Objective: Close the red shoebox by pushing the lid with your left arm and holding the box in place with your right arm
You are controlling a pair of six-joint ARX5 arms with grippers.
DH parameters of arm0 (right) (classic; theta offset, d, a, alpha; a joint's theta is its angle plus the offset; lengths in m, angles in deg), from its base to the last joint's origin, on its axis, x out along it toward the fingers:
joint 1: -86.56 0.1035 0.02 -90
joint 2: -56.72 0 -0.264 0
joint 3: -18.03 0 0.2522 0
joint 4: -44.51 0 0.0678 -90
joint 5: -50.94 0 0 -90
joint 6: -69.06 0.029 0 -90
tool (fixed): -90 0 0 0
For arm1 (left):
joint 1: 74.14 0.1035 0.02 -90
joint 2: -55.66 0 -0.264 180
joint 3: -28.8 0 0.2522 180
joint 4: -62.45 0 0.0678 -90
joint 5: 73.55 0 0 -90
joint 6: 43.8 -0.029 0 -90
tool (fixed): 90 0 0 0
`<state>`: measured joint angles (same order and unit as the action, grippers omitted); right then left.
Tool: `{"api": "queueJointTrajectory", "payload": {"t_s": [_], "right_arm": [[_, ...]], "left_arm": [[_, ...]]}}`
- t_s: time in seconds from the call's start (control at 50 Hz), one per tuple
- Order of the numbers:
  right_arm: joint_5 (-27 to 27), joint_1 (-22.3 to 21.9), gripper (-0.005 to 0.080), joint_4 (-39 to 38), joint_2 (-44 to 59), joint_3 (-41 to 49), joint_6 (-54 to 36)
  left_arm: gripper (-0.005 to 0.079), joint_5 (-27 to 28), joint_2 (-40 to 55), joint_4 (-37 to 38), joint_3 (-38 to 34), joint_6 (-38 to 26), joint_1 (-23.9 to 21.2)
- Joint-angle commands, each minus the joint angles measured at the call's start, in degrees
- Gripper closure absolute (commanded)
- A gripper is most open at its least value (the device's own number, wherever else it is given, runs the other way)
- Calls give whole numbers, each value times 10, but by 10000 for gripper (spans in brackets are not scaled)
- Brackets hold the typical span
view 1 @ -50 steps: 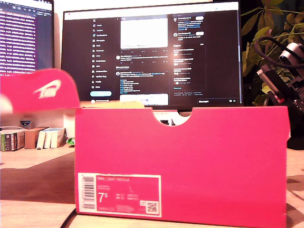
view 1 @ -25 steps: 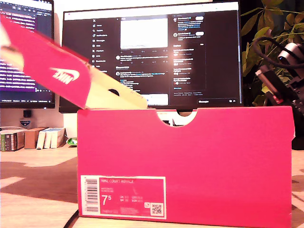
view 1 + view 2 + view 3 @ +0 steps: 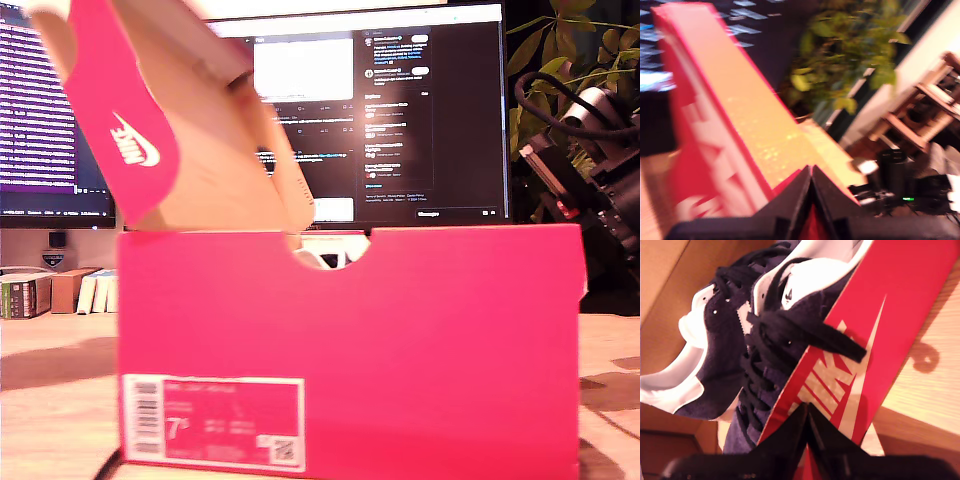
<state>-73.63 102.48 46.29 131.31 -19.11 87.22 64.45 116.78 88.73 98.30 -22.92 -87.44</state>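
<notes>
- Red cardboard fills the exterior view: shoebox standing on a pale wooden desk, long side to the camera, size label at its lower corner on the exterior view's left. Lid raised steeply above the box's end at the exterior view's left, brown underside turned toward the box opening, swoosh on its red flap. Black arm hardware poised beyond the box's end at the exterior view's right; which arm, not clear from here. Two lit monitors and a leafy plant behind.
- Seen from the first wrist view: my first gripper with fingertips pressed together, nothing visibly between them, set against the near edge of the lid, whose long axis runs away from the jaws. Judged well placed for pushing the lid over. Plant and wooden shelving blurred beyond.
- Seen from the second wrist view: my second gripper likewise closed to a point, resting at the red box wall with its printed logo; no grip evident. Dark suede sneakers with white lining lying inside the box, desk wood outside the wall.
</notes>
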Motion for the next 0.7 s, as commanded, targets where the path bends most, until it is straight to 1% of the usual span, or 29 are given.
{"api": "queueJointTrajectory", "payload": {"t_s": [0.0,0.16,0.36,0.42,0.48,0.5,0.52,0.54,0.58,0.6,0.64,0.68], "right_arm": [[-23,31,764,-9,3,-7,-2],[-24,10,764,-6,3,-7,-3],[-29,-12,764,-5,3,-8,-6],[-30,-19,764,-5,3,-8,-7],[-39,-30,764,-1,2,-8,-12],[-39,-35,764,2,2,-8,-18],[-41,-40,764,6,2,-8,-21],[-41,-48,764,12,2,-8,-25],[-40,-65,764,26,2,-8,-37],[-38,-72,764,33,2,-8,-43],[-36,-96,764,45,2,-9,-62],[-28,-117,764,59,2,-9,-76]], "left_arm": [[762,-11,37,41,-58,10,-33],[762,-36,37,9,-58,36,-79],[762,-99,37,-37,-58,73,-145],[761,-130,37,-61,-58,75,-167],[762,-186,37,-116,-58,71,-192],[762,-190,37,-132,-58,71,-201],[762,-225,37,-161,-58,52,-209],[762,-240,37,-189,-58,37,-219],[762,-263,37,-235,-58,33,-237],[762,-271,37,-253,-58,7,-244],[762,-278,37,-274,-58,3,-256],[762,-284,37,-279,-58,1,-261]]}}
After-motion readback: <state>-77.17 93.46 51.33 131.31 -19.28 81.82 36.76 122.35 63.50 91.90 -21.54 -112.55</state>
